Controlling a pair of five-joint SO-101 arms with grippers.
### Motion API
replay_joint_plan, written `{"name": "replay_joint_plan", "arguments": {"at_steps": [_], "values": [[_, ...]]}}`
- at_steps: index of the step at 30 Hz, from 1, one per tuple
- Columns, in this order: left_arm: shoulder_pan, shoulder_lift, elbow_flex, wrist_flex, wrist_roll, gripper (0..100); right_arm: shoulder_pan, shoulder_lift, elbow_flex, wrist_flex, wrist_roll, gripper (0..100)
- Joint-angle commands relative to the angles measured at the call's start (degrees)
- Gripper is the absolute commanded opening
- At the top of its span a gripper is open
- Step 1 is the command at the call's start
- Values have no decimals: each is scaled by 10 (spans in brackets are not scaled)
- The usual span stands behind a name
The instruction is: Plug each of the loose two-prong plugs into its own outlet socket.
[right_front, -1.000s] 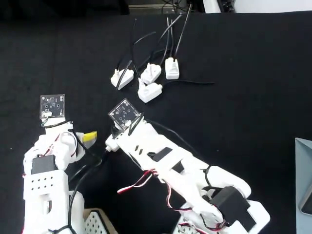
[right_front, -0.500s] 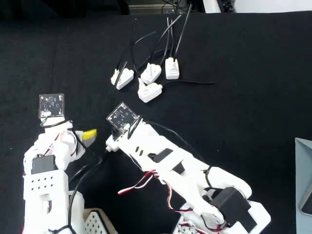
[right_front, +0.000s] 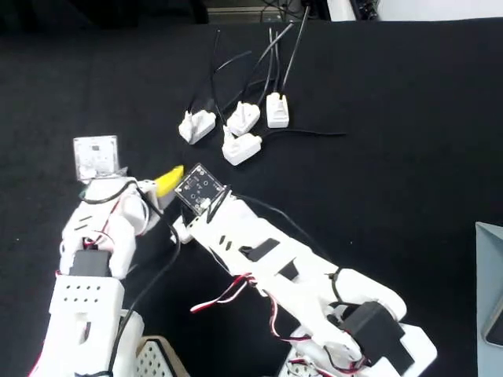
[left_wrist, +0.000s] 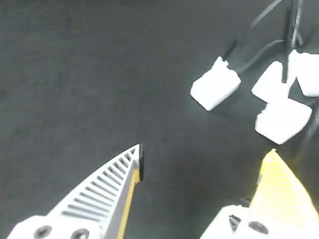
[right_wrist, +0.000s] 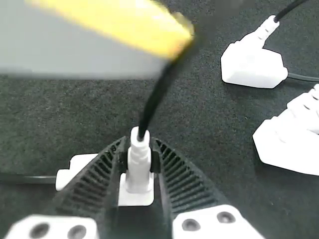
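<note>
Four white cord ends [right_front: 244,118] lie close together on the black cloth of the table [right_front: 409,118], at its far side. They are blocky, with rounded corners, and each has a thin black cable. I cannot tell which ones are plugs and which are sockets.

One more plug [right_wrist: 134,174] is in the right gripper [right_wrist: 138,149], near the middle of the table and a little short of that group. The black ribbed jaws are closed on its narrow white body, and its black cord [right_wrist: 154,104] comes out from the end.

The left gripper [left_wrist: 204,152] is wide open and holds nothing. It has one white ribbed finger and one yellow finger, and it hangs over the cloth near the group.

I think the plug is light, hard and smooth, so it may twist between the jaws when its springy cord pulls. It is better to take it by the flat sides of the body, never by the cord.
</note>
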Motion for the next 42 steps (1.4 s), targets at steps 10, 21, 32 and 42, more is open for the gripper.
{"name": "replay_joint_plan", "arguments": {"at_steps": [10, 21, 32, 42], "values": [[69, -8, 0, 62, -37, 364, 26, 5, 7, 0, 4, 12], [5, -8, -2, 61, -33, 364, 32, 5, -3, 9, 4, 14], [-37, -8, 4, 62, -33, 364, 33, 5, -102, 215, -64, 105], [-37, -8, 20, 62, -37, 364, 40, -54, -79, 215, -60, 11]]}}
